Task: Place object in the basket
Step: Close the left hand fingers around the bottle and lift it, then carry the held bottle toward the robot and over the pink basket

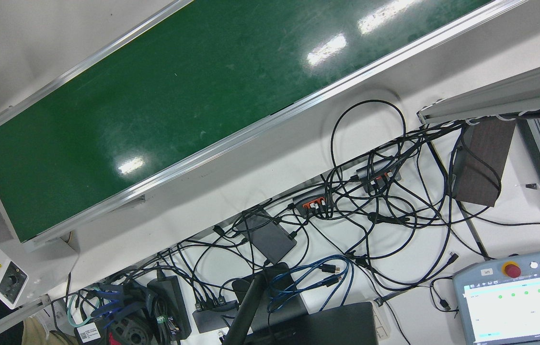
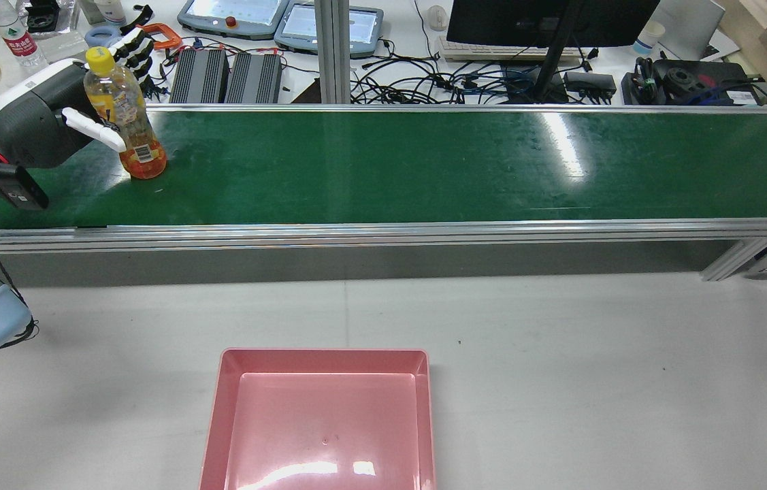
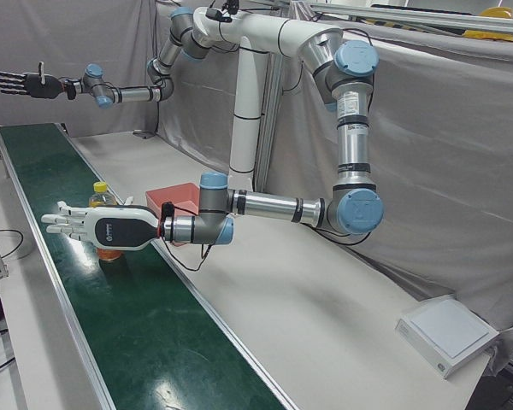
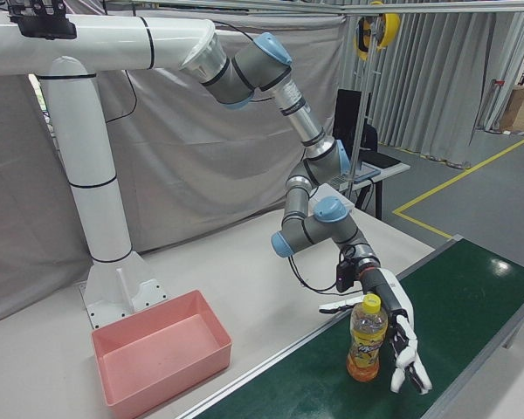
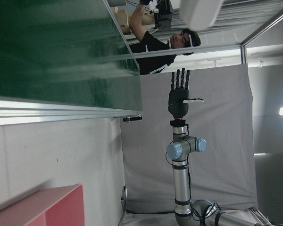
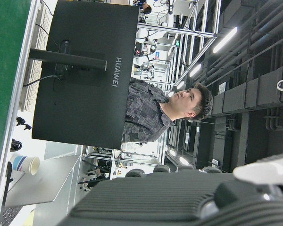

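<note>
the left hand [image 2: 67,122] is spread open around an upright bottle [image 2: 126,116] of orange drink, fingers [image 2: 135,51] behind it and thumb in front, not closed on it. the bottle stands on the green belt [image 2: 424,163]. the pink basket [image 2: 322,422] sits well apart on the worktop [image 2: 594,367]. the right hand [image 3: 21,83] hangs flat and open, holding nothing.

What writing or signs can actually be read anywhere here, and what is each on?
"HUAWEI": back of the black monitor.
"UNIVERSAL RO", cut off: teach pendant.
"left": small tag on that pendant.
Lightning warning sign, no words: white control box.
Bottle label: too small to read.
</note>
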